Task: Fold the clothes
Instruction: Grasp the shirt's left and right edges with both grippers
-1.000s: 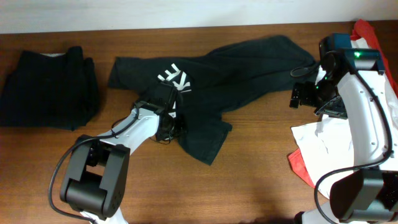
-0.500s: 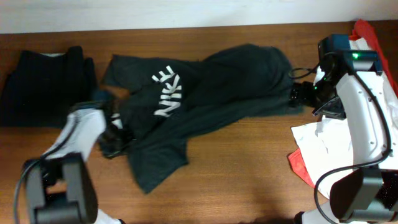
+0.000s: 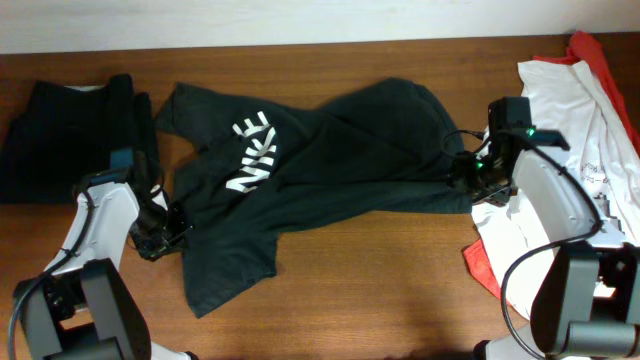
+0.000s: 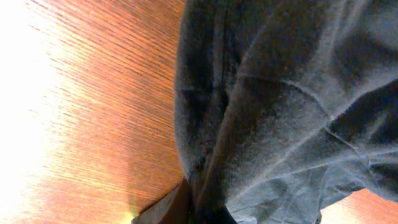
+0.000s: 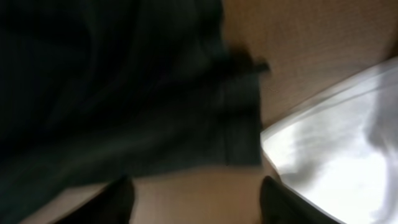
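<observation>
Left pincer [image 3: 158, 236] pinching shirt [image 3: 330, 150] (left edge); right pincer [image 3: 466, 181] spread at right edge; table [image 3: 400, 290] wood below.

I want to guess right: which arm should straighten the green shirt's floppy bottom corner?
Left, probably. The left pincer grips the shirt right beside that corner; the right pincer is open at the far end.

The wooden table [image 3: 380, 300] carries a dark T-shirt [image 3: 340, 150], sprawled crumpled across the middle. There's a folded black garment [image 3: 70, 140] far left, and a white-and-red clothes heap [image 3: 565, 85] at the right edge.
</observation>
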Robot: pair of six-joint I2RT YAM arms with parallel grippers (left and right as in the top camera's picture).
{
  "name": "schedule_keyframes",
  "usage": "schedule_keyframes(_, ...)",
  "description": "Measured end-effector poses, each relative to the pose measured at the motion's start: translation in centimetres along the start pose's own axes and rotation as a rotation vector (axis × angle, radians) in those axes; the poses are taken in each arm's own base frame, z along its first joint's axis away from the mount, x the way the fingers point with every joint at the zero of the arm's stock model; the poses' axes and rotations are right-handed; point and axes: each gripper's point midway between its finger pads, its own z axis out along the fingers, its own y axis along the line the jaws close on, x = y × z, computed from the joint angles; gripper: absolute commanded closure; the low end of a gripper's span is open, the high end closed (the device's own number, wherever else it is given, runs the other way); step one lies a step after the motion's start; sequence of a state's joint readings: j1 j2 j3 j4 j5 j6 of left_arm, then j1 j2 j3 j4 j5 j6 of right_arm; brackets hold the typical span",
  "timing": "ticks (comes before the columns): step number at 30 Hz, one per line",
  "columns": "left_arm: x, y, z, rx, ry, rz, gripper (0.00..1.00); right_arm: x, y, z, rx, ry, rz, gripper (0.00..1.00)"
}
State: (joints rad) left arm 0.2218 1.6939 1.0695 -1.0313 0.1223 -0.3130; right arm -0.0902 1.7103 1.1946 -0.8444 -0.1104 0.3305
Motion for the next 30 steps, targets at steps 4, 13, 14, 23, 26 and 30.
schedule_keyframes(4, 0.0, -0.3, 0.0, 0.0, -0.002, 0.01, 1.0, -0.6, 0.3, 1.6, -0.039, -0.057, 0.037, 0.43)
schedule_keyframes(13, -0.4, -0.4, 0.0, 0.005, -0.017, 0.012, 1.0, -1.5, 0.5, 4.7, -0.057, -0.053, 0.131, 0.48)
schedule_keyframes(14, -0.3, -0.4, 0.0, 0.005, -0.017, 0.012, 1.0, -1.4, 0.4, 5.4, -0.053, -0.043, 0.146, 0.49)
schedule_keyframes(23, -0.5, -0.4, 0.0, 0.006, -0.022, 0.013, 1.0, -1.8, 0.5, 6.7, -0.058, -0.044, 0.19, 0.69)
schedule_keyframes(26, -0.5, -0.4, 0.0, 0.007, -0.023, 0.013, 1.0, -1.8, 0.5, 6.6, -0.058, -0.043, 0.194, 0.69)
schedule_keyframes(30, -0.5, -0.4, 0.0, 0.007, -0.023, 0.013, 1.0, -2.2, 0.6, 6.2, -0.057, -0.043, 0.196, 0.69)
